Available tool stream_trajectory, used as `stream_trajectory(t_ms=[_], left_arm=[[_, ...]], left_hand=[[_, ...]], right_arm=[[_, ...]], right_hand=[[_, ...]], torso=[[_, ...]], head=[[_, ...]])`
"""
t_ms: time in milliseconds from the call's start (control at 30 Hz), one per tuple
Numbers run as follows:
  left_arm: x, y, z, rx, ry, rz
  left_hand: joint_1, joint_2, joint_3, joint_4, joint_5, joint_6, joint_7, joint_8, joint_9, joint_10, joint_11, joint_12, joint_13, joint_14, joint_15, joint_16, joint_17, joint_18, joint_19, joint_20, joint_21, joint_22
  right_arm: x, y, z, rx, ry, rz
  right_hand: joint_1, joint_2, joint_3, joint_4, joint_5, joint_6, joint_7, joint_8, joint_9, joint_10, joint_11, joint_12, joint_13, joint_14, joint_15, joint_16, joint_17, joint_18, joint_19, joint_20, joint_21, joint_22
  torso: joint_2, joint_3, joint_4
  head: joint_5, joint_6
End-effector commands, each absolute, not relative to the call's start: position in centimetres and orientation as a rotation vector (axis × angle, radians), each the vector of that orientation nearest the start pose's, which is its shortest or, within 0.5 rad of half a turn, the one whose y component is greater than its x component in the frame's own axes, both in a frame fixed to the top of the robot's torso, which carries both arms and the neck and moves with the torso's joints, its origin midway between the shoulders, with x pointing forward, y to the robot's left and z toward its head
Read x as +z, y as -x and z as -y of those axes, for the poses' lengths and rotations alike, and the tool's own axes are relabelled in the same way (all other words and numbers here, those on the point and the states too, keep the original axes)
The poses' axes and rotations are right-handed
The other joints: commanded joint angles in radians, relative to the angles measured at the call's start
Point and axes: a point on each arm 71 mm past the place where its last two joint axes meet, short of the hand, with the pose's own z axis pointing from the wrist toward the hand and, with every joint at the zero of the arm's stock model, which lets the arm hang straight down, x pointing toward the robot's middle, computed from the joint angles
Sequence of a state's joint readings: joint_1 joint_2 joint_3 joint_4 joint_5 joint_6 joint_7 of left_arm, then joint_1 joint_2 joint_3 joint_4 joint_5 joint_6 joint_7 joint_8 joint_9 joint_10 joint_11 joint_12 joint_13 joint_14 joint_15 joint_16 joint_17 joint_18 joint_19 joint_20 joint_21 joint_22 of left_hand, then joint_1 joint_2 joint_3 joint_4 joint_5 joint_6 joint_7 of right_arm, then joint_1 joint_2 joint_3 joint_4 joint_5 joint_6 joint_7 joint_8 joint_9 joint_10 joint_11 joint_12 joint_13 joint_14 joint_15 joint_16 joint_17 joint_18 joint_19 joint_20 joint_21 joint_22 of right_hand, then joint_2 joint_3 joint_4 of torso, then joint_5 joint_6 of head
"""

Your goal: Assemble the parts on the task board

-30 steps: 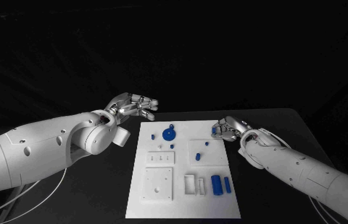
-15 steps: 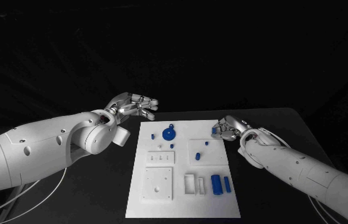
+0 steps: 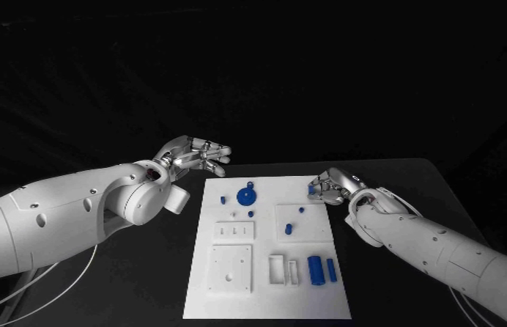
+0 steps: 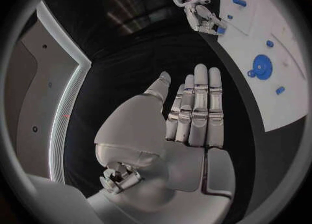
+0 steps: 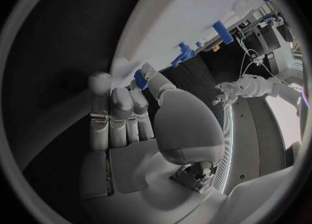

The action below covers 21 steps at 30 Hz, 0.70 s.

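Right hand pinches blue part (board edge) — left hand empty.

Black table — dark backdrop behind

Robotics lab, black-draped table, white task board, cabled equipment rack behind

The white task board lies flat at lower centre of the head view. On it, a blue disc sits near the top, two blue cylinders lie side by side at lower right, and a small blue part sits at the upper right edge.
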State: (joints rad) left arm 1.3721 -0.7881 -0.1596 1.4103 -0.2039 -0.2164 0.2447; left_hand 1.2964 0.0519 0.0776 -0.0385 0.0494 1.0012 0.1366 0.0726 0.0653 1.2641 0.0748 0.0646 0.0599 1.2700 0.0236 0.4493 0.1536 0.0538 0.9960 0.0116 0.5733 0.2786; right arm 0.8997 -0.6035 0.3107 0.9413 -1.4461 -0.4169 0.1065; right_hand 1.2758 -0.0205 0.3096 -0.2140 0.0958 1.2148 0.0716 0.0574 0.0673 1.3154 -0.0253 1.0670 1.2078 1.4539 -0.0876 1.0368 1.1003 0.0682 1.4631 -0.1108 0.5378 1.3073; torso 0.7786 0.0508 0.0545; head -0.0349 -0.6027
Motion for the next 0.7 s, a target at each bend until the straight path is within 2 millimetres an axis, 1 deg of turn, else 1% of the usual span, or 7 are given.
stream_trajectory(t_ms=[33,233,367,467,500,633,700], left_arm=[[-15.1,-52.2,-20.7,-1.364,0.772,-1.717],[-15.2,-53.0,-20.5,-1.282,0.722,-1.863],[-15.2,-53.6,-20.1,-1.227,0.697,-1.946],[-15.4,-54.0,-19.5,-1.190,0.692,-1.990],[-15.4,-54.0,-19.4,-1.180,0.692,-2.002],[-15.7,-54.3,-18.6,-1.138,0.676,-2.051],[-15.9,-54.3,-18.2,-1.114,0.653,-2.076]], left_hand=[[-0.019,0.000,-0.008,0.011,0.001,0.016,-0.014,-0.001,0.000,0.069,-0.024,0.013,0.004,0.037,-0.023,0.083,0.051,-0.012,0.025,-0.024,0.037,0.023],[-0.046,-0.007,-0.051,0.025,0.002,0.101,-0.050,0.002,0.011,0.211,-0.075,0.079,0.034,0.031,-0.075,0.351,0.218,-0.033,0.057,-0.083,0.177,0.117],[-0.077,-0.011,-0.080,0.033,0.003,0.177,-0.085,0.021,0.047,0.247,-0.108,0.199,0.099,0.049,-0.107,0.506,0.305,-0.033,0.067,-0.114,0.281,0.190],[-0.103,-0.006,-0.082,0.032,0.020,0.211,-0.103,0.021,0.105,0.238,-0.124,0.299,0.153,0.051,-0.123,0.583,0.344,-0.032,0.054,-0.132,0.358,0.248],[-0.117,-0.005,-0.073,0.019,0.021,0.209,-0.103,-0.003,0.183,0.218,-0.124,0.332,0.182,0.030,-0.123,0.614,0.354,-0.026,0.006,-0.132,0.413,0.299],[-0.143,-0.025,-0.075,0.027,0.034,0.221,-0.112,0.002,0.277,0.222,-0.131,0.358,0.201,0.039,-0.128,0.630,0.348,-0.021,0.009,-0.135,0.425,0.311],[-0.144,-0.027,-0.069,0.027,0.075,0.222,-0.119,0.008,0.328,0.210,-0.131,0.354,0.201,0.032,-0.126,0.622,0.340,-0.023,0.004,-0.133,0.420,0.310]], right_arm=[[-25.8,-54.4,26.6,0.556,-0.210,-1.535],[-23.1,-54.4,24.6,0.587,-0.155,-1.556],[-21.5,-54.0,22.8,0.612,-0.116,-1.576],[-20.5,-53.6,21.4,0.630,-0.095,-1.586],[-20.3,-53.5,21.0,0.635,-0.090,-1.589],[-19.5,-53.0,19.2,0.655,-0.080,-1.601],[-19.2,-52.7,18.2,0.664,-0.077,-1.608]], right_hand=[[-0.008,-0.001,0.007,0.001,-0.007,0.046,-0.018,0.006,0.007,0.003,-0.004,0.000,0.001,-0.001,-0.009,0.003,0.001,-0.012,0.032,-0.007,0.006,0.064],[-0.006,-0.005,0.010,-0.003,-0.006,0.044,-0.017,0.006,0.006,0.002,-0.004,-0.002,0.001,-0.001,-0.009,0.001,0.001,-0.011,0.031,-0.007,0.003,0.063],[-0.009,-0.006,0.013,-0.001,-0.017,0.043,-0.018,0.006,0.006,0.002,-0.004,-0.003,0.002,-0.001,-0.009,0.002,0.002,-0.011,0.031,-0.007,0.003,0.063],[-0.011,-0.008,0.015,0.001,-0.022,0.042,-0.018,0.006,0.006,0.002,-0.004,-0.003,0.002,-0.001,-0.009,0.002,0.003,-0.011,0.032,-0.007,0.005,0.063],[-0.010,-0.010,0.017,0.004,-0.023,0.042,-0.018,0.006,0.006,0.002,-0.004,-0.004,0.002,0.000,-0.009,0.002,0.003,-0.011,0.032,-0.007,0.005,0.063],[-0.012,-0.014,0.022,0.011,-0.025,0.040,-0.018,0.006,0.006,0.002,-0.004,-0.004,0.003,0.000,-0.009,0.002,0.005,-0.011,0.033,-0.007,0.006,0.063],[-0.012,-0.014,0.022,0.012,-0.025,0.040,-0.019,0.006,0.006,0.002,-0.005,-0.005,0.003,0.000,-0.009,0.003,0.005,-0.011,0.033,-0.007,0.006,0.063]], torso=[[-0.006,-0.0004,-0.0042],[-0.023,-0.0045,-0.0194],[-0.037,-0.0064,-0.0294],[-0.047,-0.0066,-0.0360],[-0.048,-0.0069,-0.0368],[-0.059,-0.0083,-0.0456],[-0.063,-0.0086,-0.0487]], head=[[0.004,0.007],[0.019,0.011],[0.034,0.008],[0.038,0.008],[0.039,0.009],[0.043,0.004],[0.043,0.005]])
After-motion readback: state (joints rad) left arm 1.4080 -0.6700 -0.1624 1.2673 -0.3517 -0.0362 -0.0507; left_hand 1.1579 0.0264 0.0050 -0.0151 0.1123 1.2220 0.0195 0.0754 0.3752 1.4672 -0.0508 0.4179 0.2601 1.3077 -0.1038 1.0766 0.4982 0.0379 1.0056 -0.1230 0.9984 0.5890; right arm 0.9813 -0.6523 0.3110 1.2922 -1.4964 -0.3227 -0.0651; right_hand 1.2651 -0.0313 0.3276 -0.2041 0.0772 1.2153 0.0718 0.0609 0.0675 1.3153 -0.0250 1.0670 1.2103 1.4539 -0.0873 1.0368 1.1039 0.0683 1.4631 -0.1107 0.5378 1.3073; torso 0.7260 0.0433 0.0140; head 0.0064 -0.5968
